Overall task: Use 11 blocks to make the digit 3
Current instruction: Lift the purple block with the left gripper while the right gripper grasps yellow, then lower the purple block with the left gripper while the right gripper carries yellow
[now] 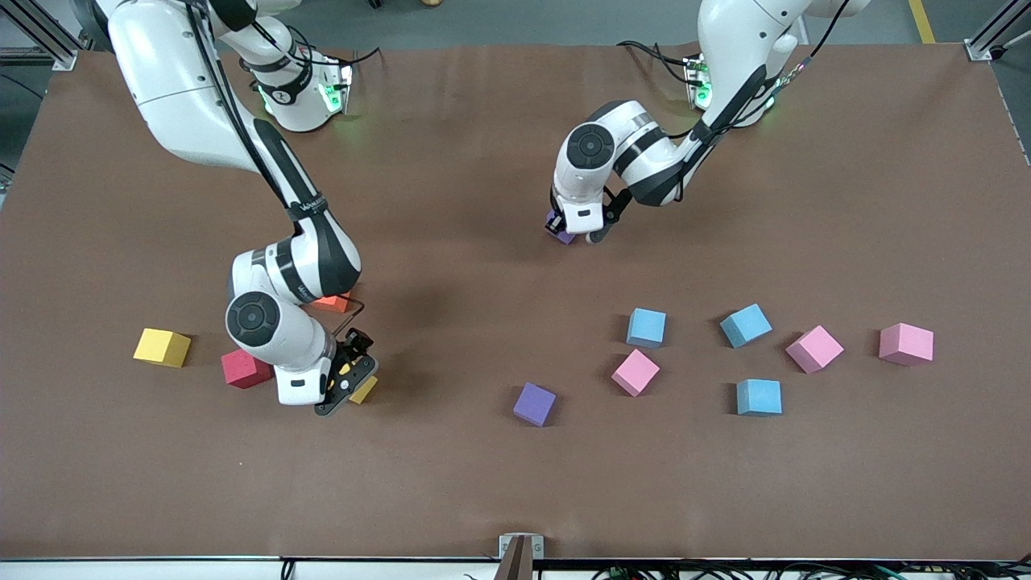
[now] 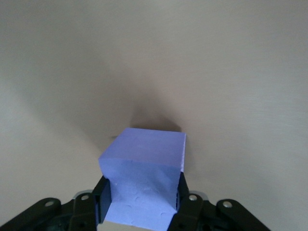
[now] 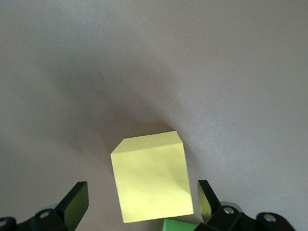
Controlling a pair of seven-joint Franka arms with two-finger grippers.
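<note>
Blocks lie scattered, no digit 3 begun. Left gripper (image 1: 573,232) clamps a purple block (image 2: 143,180); right gripper (image 1: 348,387), fingers spread, straddles a yellow block (image 3: 150,176) beside the red block (image 1: 244,368) — closing off-centre could twist it

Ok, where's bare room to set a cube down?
Bare: the brown mat between the right gripper, open around a yellow foam cube, and the left gripper holding the purple foam cube; also the camera-side strip. Crowded: blue and pink foam cubes toward the left arm's end.
</note>
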